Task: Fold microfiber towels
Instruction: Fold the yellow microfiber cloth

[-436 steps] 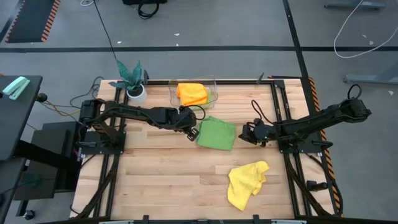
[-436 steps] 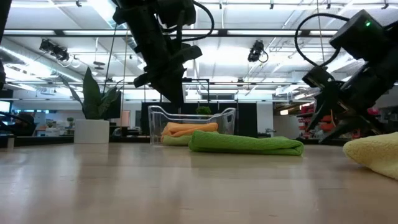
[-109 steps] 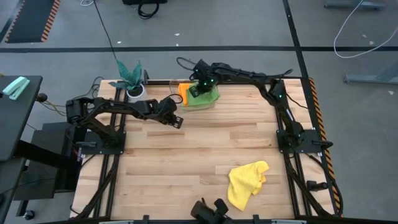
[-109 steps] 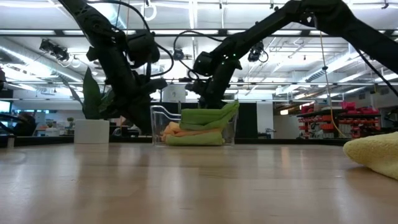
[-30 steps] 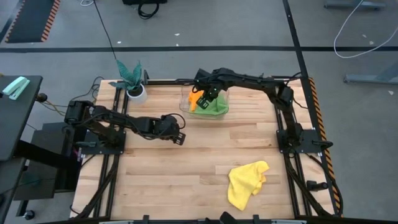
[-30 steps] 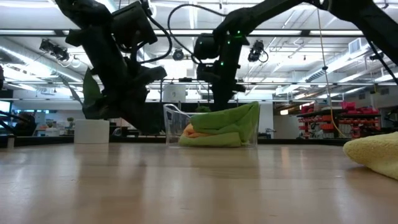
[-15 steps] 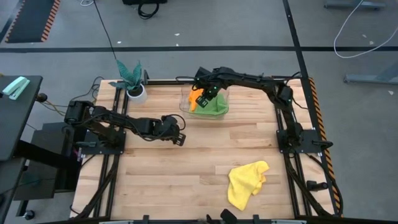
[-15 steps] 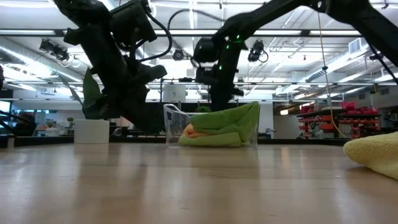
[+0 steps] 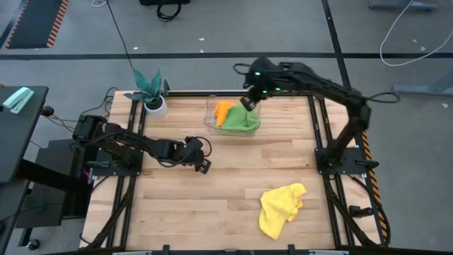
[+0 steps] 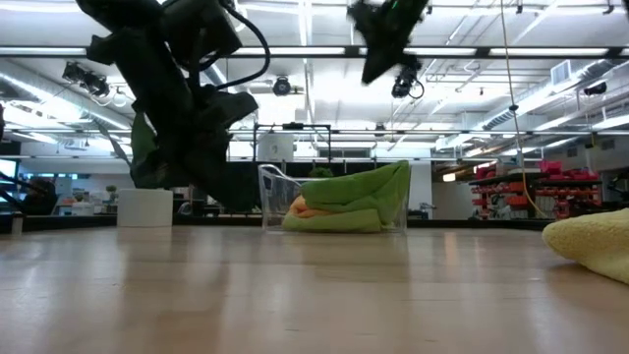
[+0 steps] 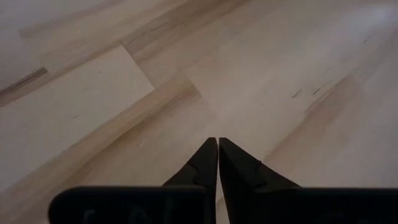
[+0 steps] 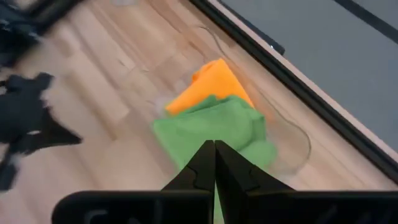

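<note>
A clear bin at the table's far middle holds a green towel lying partly over an orange towel; the right wrist view shows both, green and orange. A crumpled yellow towel lies flat on the table at the near right. My right gripper hangs shut high above the bin's far right side, holding nothing. My left gripper is shut low over bare wood at the table's middle left, also holding nothing.
A teal-leaved plant in a white pot stands at the far left corner. Black frame rails run along the table's left and right edges. Bare wood lies between the bin and the yellow towel.
My right gripper has risen quickly out of the bin and gone a little toward the table's right, leaving the green and orange towels lying in the bin as before. My left gripper has drifted slightly toward the near edge.
</note>
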`<action>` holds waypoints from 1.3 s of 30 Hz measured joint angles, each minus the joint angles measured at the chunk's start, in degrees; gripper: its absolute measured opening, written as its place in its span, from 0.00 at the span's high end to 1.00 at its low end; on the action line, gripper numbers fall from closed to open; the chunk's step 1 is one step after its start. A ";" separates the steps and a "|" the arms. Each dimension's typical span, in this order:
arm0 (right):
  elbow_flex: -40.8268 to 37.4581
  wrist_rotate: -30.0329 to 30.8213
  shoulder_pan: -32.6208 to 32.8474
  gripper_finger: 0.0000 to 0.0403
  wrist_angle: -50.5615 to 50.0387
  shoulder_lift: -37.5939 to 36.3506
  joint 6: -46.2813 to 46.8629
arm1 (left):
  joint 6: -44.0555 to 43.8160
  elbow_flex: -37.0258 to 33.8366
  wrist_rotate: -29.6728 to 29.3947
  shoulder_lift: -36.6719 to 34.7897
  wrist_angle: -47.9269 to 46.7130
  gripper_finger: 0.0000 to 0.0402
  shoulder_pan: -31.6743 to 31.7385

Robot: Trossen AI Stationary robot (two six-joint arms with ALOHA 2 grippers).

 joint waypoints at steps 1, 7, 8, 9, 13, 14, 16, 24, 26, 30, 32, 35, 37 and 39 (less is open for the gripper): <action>0.00 0.25 0.75 0.97 -0.96 -1.75 0.98 | 0.02 0.00 -0.44 0.00 -0.02 0.95 -0.37; 0.02 4.86 8.18 0.97 -11.10 -11.72 8.10 | 0.08 0.00 -2.59 0.00 0.68 0.97 -2.68; 0.02 5.89 9.86 0.97 -12.81 -13.21 9.70 | 0.13 0.00 -2.70 0.00 0.87 0.97 -3.04; 0.02 7.09 11.78 0.97 -14.41 -14.68 11.65 | 0.59 0.00 -2.71 0.00 1.27 0.97 -3.27; 0.02 12.30 20.68 0.97 -18.90 -19.62 19.95 | 2.30 0.00 -2.74 0.00 3.74 0.95 -4.38; 0.02 13.91 23.20 0.97 -19.64 -20.67 22.05 | 2.29 0.00 -2.73 0.00 4.36 0.94 -4.60; 0.03 16.71 28.27 0.98 -21.31 -22.30 26.42 | 2.31 0.00 -2.71 0.00 5.15 0.93 -4.85; -1.58 23.13 48.33 0.97 -26.22 -24.34 42.04 | 0.94 0.00 -2.75 0.00 9.48 0.96 -5.02; -3.83 24.99 52.93 0.97 -26.40 -24.40 44.33 | -0.66 0.00 -2.75 0.00 10.76 0.96 -5.00; -12.63 27.22 60.84 0.97 -26.46 -25.24 48.89 | -4.28 0.00 -3.23 0.00 12.66 0.96 -4.94; -18.15 27.20 63.79 0.97 -26.56 -25.85 52.60 | -5.71 0.00 -3.26 0.00 13.39 0.95 -4.96; -26.94 25.88 68.19 0.97 -26.57 -26.84 60.63 | -8.72 0.00 -3.26 0.00 13.84 0.94 -5.31; -32.33 23.64 71.24 0.97 -26.53 -27.78 67.36 | -10.52 0.00 -3.21 0.00 13.90 0.93 -5.59; -37.63 20.22 74.71 0.97 -26.13 -28.76 73.94 | -11.74 0.00 -3.22 0.00 13.88 0.93 -6.00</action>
